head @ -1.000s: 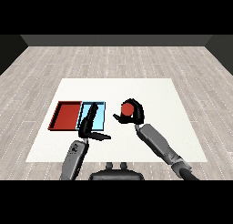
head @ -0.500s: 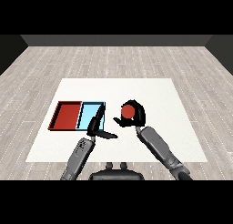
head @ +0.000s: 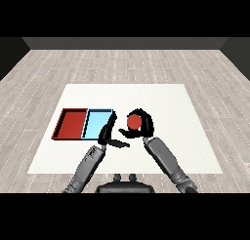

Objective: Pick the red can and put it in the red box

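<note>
On my far left the red tray (head: pixel 72 124) is lying on the white worktop (head: pixel 161 100), touching the light blue tray (head: pixel 96 123) beside it. My left hand (head: pixel 108 133) is hanging at the blue tray's right edge, fingers straight and spread, holding nothing. Just to its right, my right hand (head: pixel 141 128) is curling around the red can (head: pixel 134 121), which is sitting in that grasp, beside the trays and outside both.
</note>
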`<move>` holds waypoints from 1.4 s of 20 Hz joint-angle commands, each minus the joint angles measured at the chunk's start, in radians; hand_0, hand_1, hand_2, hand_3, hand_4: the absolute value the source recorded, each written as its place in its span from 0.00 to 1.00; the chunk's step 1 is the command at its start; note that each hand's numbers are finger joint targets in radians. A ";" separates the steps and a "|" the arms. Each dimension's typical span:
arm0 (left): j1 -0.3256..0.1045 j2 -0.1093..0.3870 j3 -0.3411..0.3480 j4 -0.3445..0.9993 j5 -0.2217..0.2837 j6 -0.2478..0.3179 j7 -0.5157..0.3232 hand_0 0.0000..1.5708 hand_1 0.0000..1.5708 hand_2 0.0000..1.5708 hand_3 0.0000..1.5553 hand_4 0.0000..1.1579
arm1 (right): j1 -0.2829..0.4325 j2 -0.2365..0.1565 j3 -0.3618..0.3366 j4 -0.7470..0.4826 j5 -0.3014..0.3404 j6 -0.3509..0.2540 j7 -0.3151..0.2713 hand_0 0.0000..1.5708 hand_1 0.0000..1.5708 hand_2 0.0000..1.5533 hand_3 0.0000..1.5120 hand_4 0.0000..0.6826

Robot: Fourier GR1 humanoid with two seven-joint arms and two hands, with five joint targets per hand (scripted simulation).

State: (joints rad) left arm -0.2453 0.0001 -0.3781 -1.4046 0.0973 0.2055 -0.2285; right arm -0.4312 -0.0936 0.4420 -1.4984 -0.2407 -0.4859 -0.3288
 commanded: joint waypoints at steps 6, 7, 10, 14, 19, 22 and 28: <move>-0.074 0.000 -0.080 0.168 0.114 0.067 -0.096 0.00 0.00 0.00 0.00 0.00 | 0.036 0.091 -0.012 0.031 0.069 0.069 -0.032 0.94 0.94 0.93 0.92 0.99; -0.058 0.000 -0.053 0.110 0.081 0.037 -0.071 0.00 0.00 0.00 0.00 0.00 | 0.026 0.092 -0.019 -0.047 0.100 0.031 0.031 0.93 0.93 0.93 0.92 0.98; -0.061 0.000 -0.061 0.035 0.085 0.051 0.004 0.00 0.00 0.00 0.00 0.00 | 0.016 0.076 -0.061 -0.031 0.038 0.100 0.041 0.92 0.92 0.92 0.92 0.96; -0.025 0.000 -0.154 0.101 0.116 0.076 -0.088 0.00 0.00 0.00 0.00 0.00 | -0.029 0.093 0.043 0.060 -0.023 0.005 -0.063 0.95 0.95 0.93 0.93 0.94; -0.096 0.000 -0.144 0.122 0.171 0.101 -0.055 0.00 0.00 0.00 0.00 0.00 | 0.046 0.093 0.000 -0.016 -0.026 0.096 -0.047 0.96 0.96 0.93 0.94 0.95; -0.029 0.000 -0.151 0.056 0.131 0.077 -0.040 0.00 0.00 0.00 0.00 0.00 | -0.023 0.093 0.103 -0.025 -0.008 -0.072 0.031 0.98 0.98 0.94 0.94 0.96; -0.131 0.001 -0.185 0.095 0.209 0.205 -0.018 0.00 0.00 0.00 0.00 0.00 | -0.055 0.093 0.102 0.031 -0.034 -0.068 -0.041 0.96 0.96 0.94 0.93 0.93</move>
State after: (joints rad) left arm -0.3338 0.0191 -0.5224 -1.2649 0.2871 0.3225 -0.2878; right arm -0.4519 -0.0090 0.5260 -1.4929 -0.2508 -0.5192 -0.3548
